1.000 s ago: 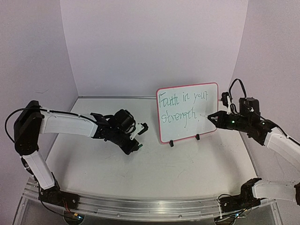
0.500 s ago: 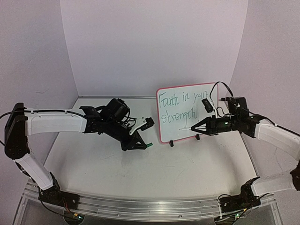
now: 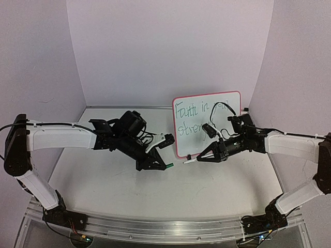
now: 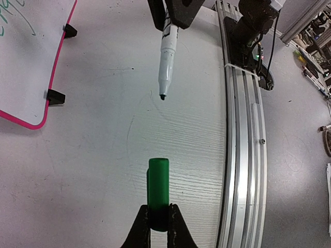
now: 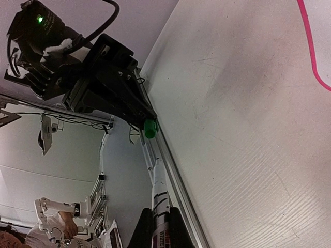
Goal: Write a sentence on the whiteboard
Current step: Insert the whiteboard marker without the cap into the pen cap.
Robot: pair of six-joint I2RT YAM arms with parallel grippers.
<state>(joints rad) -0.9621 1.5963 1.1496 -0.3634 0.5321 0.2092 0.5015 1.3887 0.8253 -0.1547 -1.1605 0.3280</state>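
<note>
**Writing looks done, marker uncapped**

The thin green handwritten sentence point(image 3: 192, 109) sits on the small white whiteboard with the red-pink rim point(image 3: 183, 145), upright on the white bench point(image 3: 155, 196); your right arm hides part of it. Your right hand point(image 5: 159, 222) grips the white-barrelled marker point(image 4: 168, 46), and your left hand point(image 4: 159, 216) pinches its green plastic cap point(image 4: 158, 186). Probably only capping is left.
</note>
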